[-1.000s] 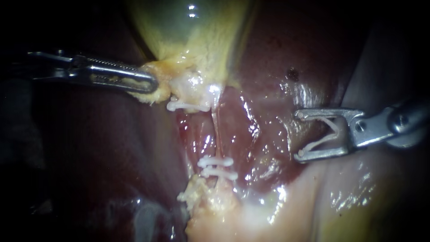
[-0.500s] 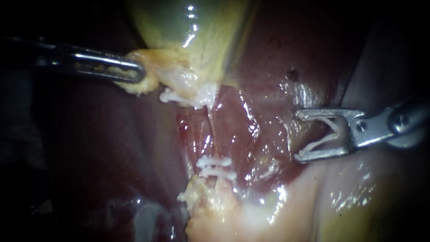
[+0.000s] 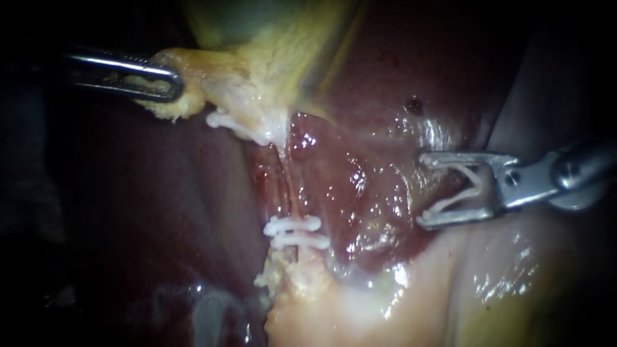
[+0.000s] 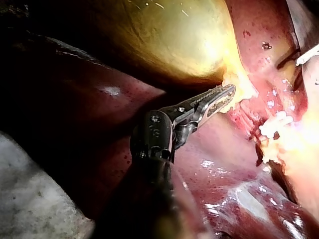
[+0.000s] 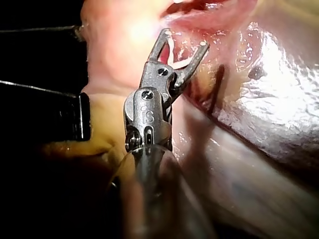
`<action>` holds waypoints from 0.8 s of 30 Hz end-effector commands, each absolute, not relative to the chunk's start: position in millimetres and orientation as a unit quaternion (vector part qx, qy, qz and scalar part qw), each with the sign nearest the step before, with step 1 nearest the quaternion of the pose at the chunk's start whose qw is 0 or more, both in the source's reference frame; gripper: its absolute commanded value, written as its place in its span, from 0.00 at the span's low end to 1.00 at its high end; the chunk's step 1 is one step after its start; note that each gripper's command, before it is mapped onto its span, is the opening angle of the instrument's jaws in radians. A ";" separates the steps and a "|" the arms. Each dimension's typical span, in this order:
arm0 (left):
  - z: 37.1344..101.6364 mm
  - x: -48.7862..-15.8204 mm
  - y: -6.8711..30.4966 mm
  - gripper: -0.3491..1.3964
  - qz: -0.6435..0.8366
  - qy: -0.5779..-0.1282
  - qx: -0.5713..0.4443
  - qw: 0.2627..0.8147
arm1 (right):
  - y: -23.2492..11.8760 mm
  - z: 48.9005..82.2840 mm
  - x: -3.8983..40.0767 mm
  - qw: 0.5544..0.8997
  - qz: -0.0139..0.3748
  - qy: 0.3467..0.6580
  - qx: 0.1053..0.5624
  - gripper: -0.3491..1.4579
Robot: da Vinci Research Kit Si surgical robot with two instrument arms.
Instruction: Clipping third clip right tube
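1. my right instrument (image 3: 423, 191) has its jaws spread wide, grasping a loaded clip (image 3: 474, 186). the white clip sits open between them, one leg along each jaw.
2. nothing else lies between these jaws. they hang over wet, glistening liver (image 3: 360, 193), and pale tissue lies just beside the lower jaw.
3. ahead of the right jaws' open mouth, well apart from their tips, a thin tube (image 3: 289, 186) runs across their line. i cannot tell whether it is the right tube, since i make out only this one.
4. two clips (image 3: 292, 225) are closed across the tube side by side, on the end nearer the lower right jaw. yellowish tissue lies just beyond them.
5. at the tube's other end a single clip (image 3: 225, 122) sits on pale tissue, close under my left jaws.
6. farther still, past the tube from the right jaws, my left instrument (image 3: 170, 87) is clenched on yellow fatty tissue (image 3: 189, 96), its jaws lying flat against it from both sides.
7. that tissue joins the gallbladder (image 3: 270, 38), which rises beyond the left jaws.
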State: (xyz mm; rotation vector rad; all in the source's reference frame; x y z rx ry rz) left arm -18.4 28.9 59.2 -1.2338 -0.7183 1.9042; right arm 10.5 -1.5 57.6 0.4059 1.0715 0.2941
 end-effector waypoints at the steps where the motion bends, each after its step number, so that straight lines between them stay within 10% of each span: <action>1: 59.3 -18.4 28.8 0.00 0.743 -0.280 -0.481 0.372 | -1.5 57.6 11.3 0.829 0.145 0.504 0.194 0.47; 24: 59.6 -19.1 28.2 0.00 0.744 -0.275 -0.481 0.374 | 0.2 61.0 21.2 0.790 0.247 0.502 0.251 0.47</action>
